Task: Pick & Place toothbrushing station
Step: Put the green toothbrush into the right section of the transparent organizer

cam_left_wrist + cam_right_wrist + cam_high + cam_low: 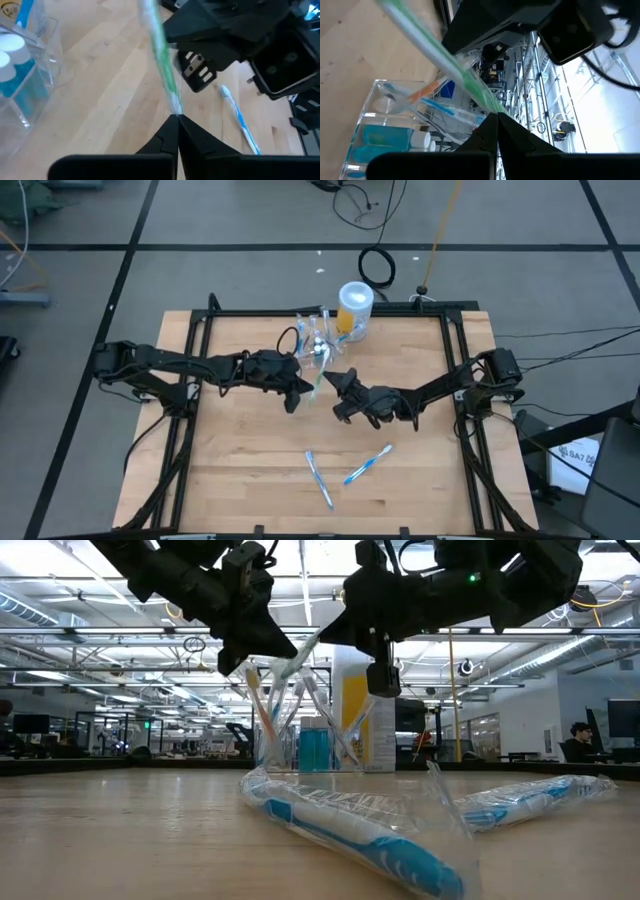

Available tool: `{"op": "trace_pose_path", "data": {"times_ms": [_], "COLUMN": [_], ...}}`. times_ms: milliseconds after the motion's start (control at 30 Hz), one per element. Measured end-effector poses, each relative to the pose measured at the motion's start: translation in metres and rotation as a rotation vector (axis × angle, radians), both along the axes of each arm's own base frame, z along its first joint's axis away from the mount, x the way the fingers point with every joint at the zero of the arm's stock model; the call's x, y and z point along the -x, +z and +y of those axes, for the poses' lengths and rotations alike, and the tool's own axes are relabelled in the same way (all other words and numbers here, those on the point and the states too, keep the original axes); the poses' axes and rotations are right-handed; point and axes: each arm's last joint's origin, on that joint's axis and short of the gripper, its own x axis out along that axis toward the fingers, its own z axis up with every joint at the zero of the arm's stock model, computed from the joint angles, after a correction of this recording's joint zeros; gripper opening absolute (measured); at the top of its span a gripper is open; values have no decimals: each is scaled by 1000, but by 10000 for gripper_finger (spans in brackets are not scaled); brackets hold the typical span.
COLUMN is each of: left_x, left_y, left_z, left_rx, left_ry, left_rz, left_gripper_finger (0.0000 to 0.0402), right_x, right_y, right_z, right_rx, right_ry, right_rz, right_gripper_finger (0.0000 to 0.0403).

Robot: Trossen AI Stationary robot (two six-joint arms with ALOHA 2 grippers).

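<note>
The toothbrushing station (318, 335), a clear plastic cup holding toothbrushes and blue bottles, stands on the wooden table (250, 460) at its far middle; it also shows in both wrist views (25, 65) (395, 130). Just in front of it, a green toothbrush (320, 377) hangs above the table between my two grippers. My left gripper (303, 387) comes from the left and my right gripper (335, 380) from the right. Each is shut on the toothbrush. My left gripper pinches one end of the green toothbrush (174, 102) between its two shut fingertips, coming from the table's left and slanting down. The brush runs on away from the fingers, lifted clear of the table. My right gripper pinches the other end of the green toothbrush (487, 102) between its two shut fingertips, coming about level from the table's right. The shaft runs away from the fingers toward the left gripper and slants in the air (300, 652).
A yellow container with a white lid (355, 305) stands right of the cup at the far edge. Two wrapped blue toothbrushes (320, 478) (368, 465) lie on the table's near half. A black frame (455, 340) borders the tabletop.
</note>
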Motion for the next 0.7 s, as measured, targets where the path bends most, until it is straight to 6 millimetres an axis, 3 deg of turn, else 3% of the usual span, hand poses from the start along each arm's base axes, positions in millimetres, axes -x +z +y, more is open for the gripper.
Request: {"op": "trace_pose_path", "data": {"times_ms": [400,700], "left_x": [0,0], "left_y": [0,0], "left_z": [4,5], "left_rx": [-134,-163], "left_ry": [79,92], "left_rz": [11,13], "left_gripper_finger": [8,3], "right_x": [0,0], "right_y": [2,2], "right_z": [-1,-2], "right_rx": [-153,-216], "right_ry": [-6,-5], "right_rz": [-124,-163], "right_gripper_finger": [6,69]}}
